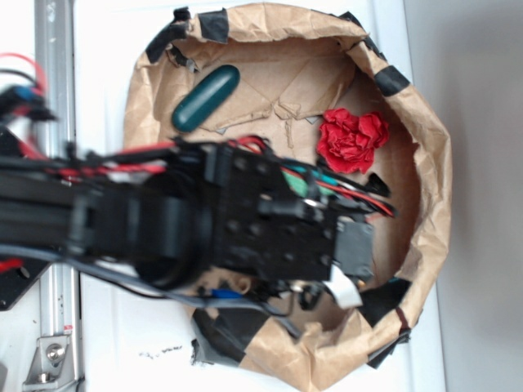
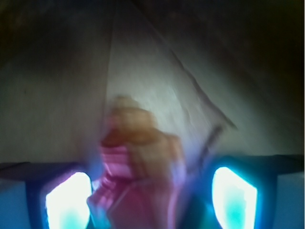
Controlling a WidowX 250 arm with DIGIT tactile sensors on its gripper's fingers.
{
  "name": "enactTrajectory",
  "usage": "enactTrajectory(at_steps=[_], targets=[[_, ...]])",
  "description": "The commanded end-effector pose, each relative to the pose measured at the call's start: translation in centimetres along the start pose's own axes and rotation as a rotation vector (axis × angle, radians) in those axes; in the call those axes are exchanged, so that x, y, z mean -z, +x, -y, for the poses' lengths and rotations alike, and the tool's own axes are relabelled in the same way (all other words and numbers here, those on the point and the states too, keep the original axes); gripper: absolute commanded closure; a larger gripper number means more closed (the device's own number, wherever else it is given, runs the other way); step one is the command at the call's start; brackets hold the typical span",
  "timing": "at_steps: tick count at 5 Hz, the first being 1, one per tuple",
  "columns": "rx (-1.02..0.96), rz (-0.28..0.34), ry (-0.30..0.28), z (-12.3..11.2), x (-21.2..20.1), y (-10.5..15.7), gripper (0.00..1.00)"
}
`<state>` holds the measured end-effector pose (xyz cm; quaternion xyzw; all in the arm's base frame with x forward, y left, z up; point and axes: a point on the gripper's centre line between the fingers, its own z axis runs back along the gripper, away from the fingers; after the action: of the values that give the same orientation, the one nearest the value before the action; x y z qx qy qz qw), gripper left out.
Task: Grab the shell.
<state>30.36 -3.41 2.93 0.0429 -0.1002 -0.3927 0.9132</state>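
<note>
Exterior view: a black WidowX arm point(image 1: 204, 220), strung with red, blue and grey cables, reaches from the left over a shallow basin of crumpled brown kraft paper point(image 1: 425, 163), its rolled rim patched with strips of black tape. The basin sits on a white tabletop point(image 1: 102, 73). A smooth, dark green, rounded oblong block point(image 1: 206, 97) lies at the upper left of the paper floor. A red, ruffled, flower-like wad point(image 1: 351, 140) rests to the right of it, near the arm's wrist. The gripper point(image 1: 364, 245) is lowered inside the basin, its fingers hidden beneath the wrist housing, so the spread of its jaws cannot be told from here. The shell is out of sight in this view.

Wrist view: the picture is heavily blurred. The shell point(image 2: 138, 162), a knobby orange-brown form with pinkish striped bands, stands between the two fingers point(image 2: 66, 200), which glow white and cyan at the bottom left and right corners. It lies close against the left finger, while a dark gap shows before the right one. The fingers stand spread on either side of it; whether they touch the shell cannot be told. Creased paper point(image 2: 157, 86) rises behind it.
</note>
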Motion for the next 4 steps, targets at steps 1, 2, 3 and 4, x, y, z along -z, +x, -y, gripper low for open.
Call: enactTrajectory(at_steps=[1, 2, 3, 4], targets=[[-0.171, 0.016, 0.090, 0.4, -0.9, 1.5, 1.00], [-0.454, 0.146, 0.056, -0.9, -5.7, -1.9, 1.00], [-0.703, 0.128, 0.091, -3.5, -10.6, -3.6, 1.00], [-0.954, 0.042, 0.092, -4.6, -14.9, -4.8, 1.00]])
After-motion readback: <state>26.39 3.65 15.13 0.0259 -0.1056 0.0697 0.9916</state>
